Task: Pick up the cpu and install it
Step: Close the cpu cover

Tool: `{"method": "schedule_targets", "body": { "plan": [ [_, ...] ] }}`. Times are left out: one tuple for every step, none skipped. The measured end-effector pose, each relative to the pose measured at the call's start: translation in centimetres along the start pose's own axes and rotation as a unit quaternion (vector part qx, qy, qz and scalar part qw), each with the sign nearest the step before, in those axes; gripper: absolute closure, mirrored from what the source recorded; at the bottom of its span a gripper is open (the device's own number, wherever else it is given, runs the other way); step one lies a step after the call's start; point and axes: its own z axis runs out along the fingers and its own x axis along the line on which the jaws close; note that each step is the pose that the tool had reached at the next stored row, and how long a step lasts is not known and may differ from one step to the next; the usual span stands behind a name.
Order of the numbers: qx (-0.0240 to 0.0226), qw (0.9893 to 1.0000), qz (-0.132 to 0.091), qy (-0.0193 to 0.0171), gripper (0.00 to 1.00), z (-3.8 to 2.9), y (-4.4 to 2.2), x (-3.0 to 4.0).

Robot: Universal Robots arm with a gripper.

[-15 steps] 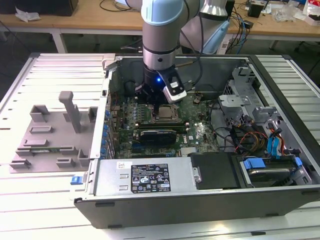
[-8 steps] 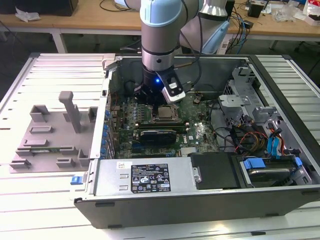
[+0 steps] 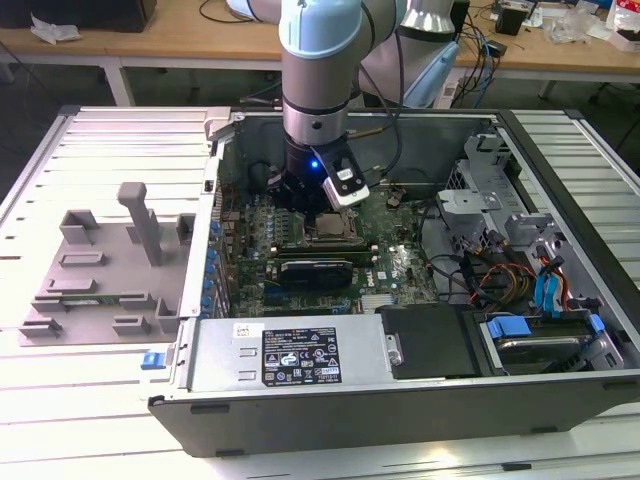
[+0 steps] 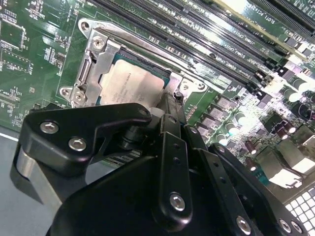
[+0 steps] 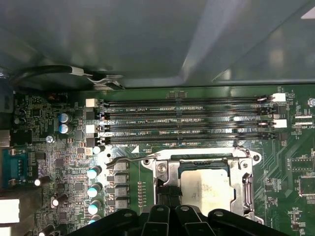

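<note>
We are seeing cpu (image 4: 134, 84) lying flat inside socket frame (image 4: 93, 64) on motherboard (image 4: 34, 59), beside memory slots (image 5: 187, 120). Hand (image 4: 171, 105) is hanging at cpu edge, contact unclear. Hand is fully shut.

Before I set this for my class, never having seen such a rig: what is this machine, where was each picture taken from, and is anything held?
The machine is one robot arm with a grasping tool at its end. The exterior view, from off the arm, shows an open computer case on a table, a grey tray at that view's left. Both wrist views come from cameras riding on the arm, looking at the green board inside. The cpu, a pale square chip, lies in its metal socket frame beside long memory slots. The tool hangs close over the cpu's edge; it grips nothing.
</note>
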Motion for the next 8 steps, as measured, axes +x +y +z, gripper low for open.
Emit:
{"method": "schedule_targets", "body": {
  "plan": [
    [0.0000,1.0000,0.000,0.0000,0.89,0.01,0.00,0.00],
    [-0.0001,1.0000,0.000,0.0000,0.89,0.01,0.00,0.00],
    [-0.0001,1.0000,0.000,0.0000,0.89,0.01,0.00,0.00],
    [-0.0001,1.0000,0.000,-0.0001,0.89,0.02,0.00,0.00],
    [-0.0001,1.0000,0.000,-0.0001,0.89,0.00,0.00,0.00],
    [-0.0004,1.0000,0.000,-0.0002,0.89,-0.06,0.02,-0.01],
    [-0.0003,1.0000,0.000,-0.0002,0.89,-0.13,0.02,-0.01],
    [-0.0002,1.0000,0.000,-0.0001,0.89,-0.25,0.02,0.00]
  ]
}}
